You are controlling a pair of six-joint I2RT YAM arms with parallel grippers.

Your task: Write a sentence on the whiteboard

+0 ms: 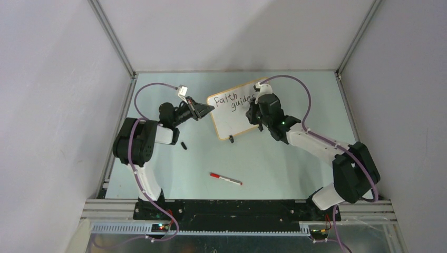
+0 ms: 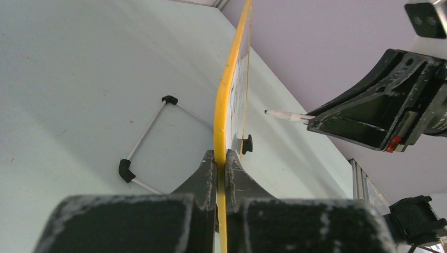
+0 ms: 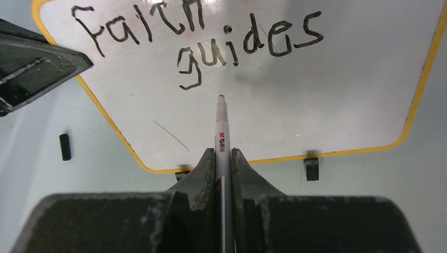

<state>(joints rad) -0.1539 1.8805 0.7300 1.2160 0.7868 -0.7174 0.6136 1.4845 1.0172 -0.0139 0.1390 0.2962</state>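
- The whiteboard [image 1: 234, 120] stands at 12 o'clock on the surface [image 1: 284, 163], and the left jaws are pinched tight on its 9 o'clock frame edge.
- The right jaws are clamped on the marker [image 3: 222, 126], tip at 6 o'clock of "guides" in the sentence [image 3: 197, 46]; "steps" isn't written yet.
- Risk: a hard press could swing the board in that thin edge grip and skew the strokes, or smear "guides".
- No containers in view.

Robot lab cell; white panel walls [image 1: 47, 95], aluminium framing [image 1: 112, 37], pale tabletop [image 1: 263, 163]
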